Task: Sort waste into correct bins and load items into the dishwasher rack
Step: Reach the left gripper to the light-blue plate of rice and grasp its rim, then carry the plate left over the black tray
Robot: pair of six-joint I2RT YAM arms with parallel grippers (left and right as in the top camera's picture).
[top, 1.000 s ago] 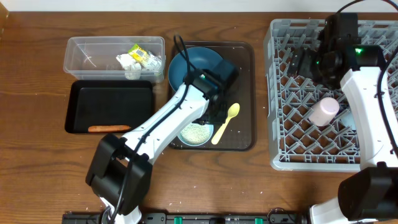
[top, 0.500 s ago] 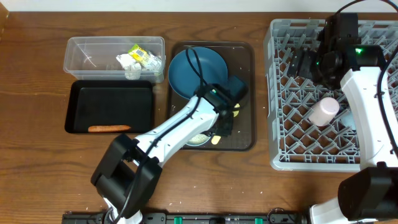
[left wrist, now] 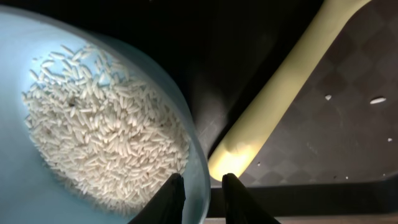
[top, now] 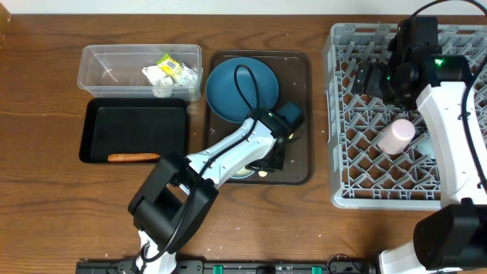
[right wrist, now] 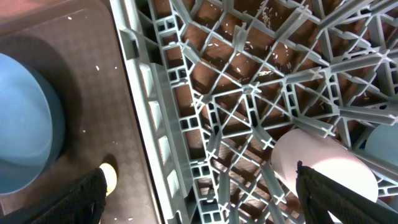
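My left gripper (left wrist: 202,196) is low over the brown tray, and its jaws are closing around the right rim of the small light blue bowl (left wrist: 37,199). The bowl holds white rice (left wrist: 99,124). The pale yellow spoon (left wrist: 280,106) lies just right of the bowl, untouched. From overhead my left arm covers most of the bowl (top: 242,171). The blue plate (top: 228,84) sits at the back of the tray. My right gripper (right wrist: 199,186) hangs open over the left edge of the dishwasher rack (top: 358,152). The pink cup (right wrist: 323,162) lies in the rack.
The clear tub (top: 114,65) holds the white tissue (top: 156,78) and the yellow-green wrapper (top: 176,68). In front of it, the black tray (top: 137,125) holds the orange sausage piece (top: 133,157). A light blue cup (right wrist: 382,140) sits beside the pink one. The brown tray (top: 300,91) has raised edges.
My left arm has come down over the bowl, and its jaws have narrowed around the bowl's rim. The right arm has stayed still.
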